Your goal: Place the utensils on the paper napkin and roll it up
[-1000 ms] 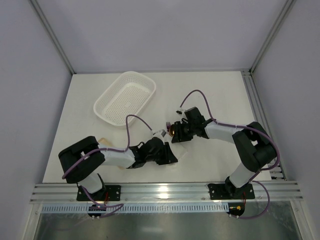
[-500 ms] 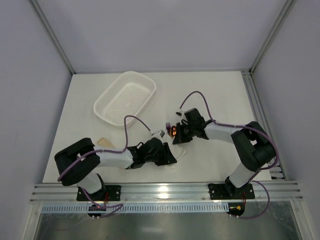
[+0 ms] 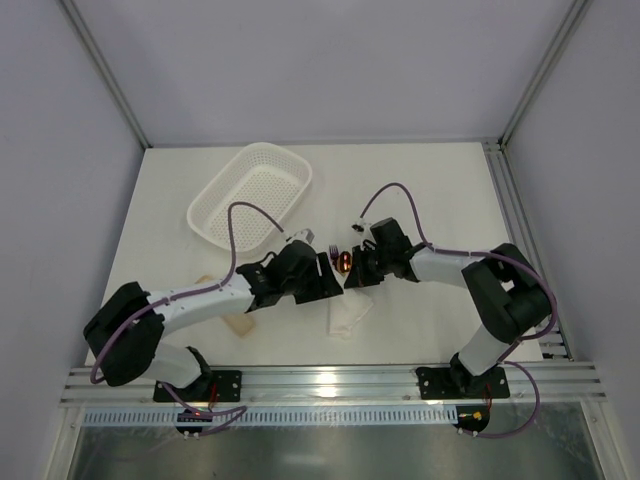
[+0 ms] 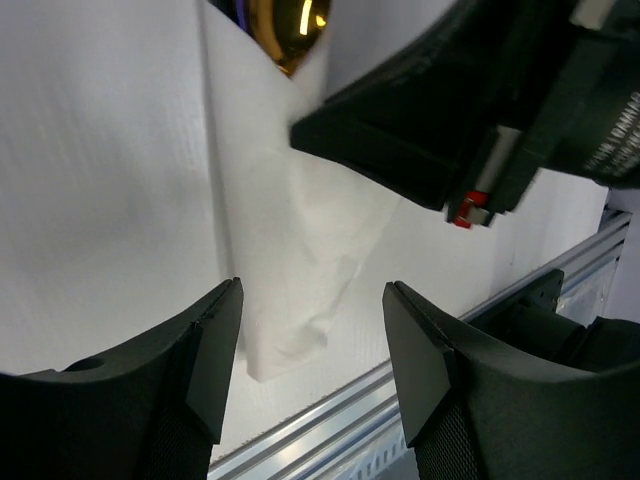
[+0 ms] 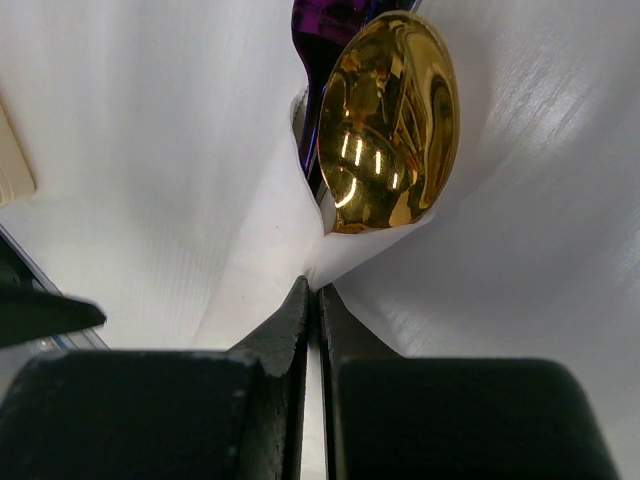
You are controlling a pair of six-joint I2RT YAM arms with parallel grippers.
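At table centre: the paper napkin lies wrapped into a loose, creased roll, slanting from between the 2 grippers toward the near edge of the table.
Utensils: the utensils sit tucked in the far end of the roll, with only 2 heads showing outside the paper.
Gold spoon: the gold spoon shows its shiny bowl above the napkin's folded lip, touching the paper.
Purple fork: the purple fork lies just beside the bowl and partly under it; its tines reach beyond the roll in the overhead view.
Right gripper: the right gripper has its 2 fingers pressed together, pinching a pointed fold of the napkin just below the spoon bowl.
Left gripper: the left gripper has its fingers spread apart with nothing held; in its wrist view the near end of the roll lies on the table between them, and the right gripper's tip crosses above the paper.
Basket: the white perforated basket stands at the far left, well apart from the roll.
Slab: the flat beige slab lies at the near left, partly covered by the left arm.
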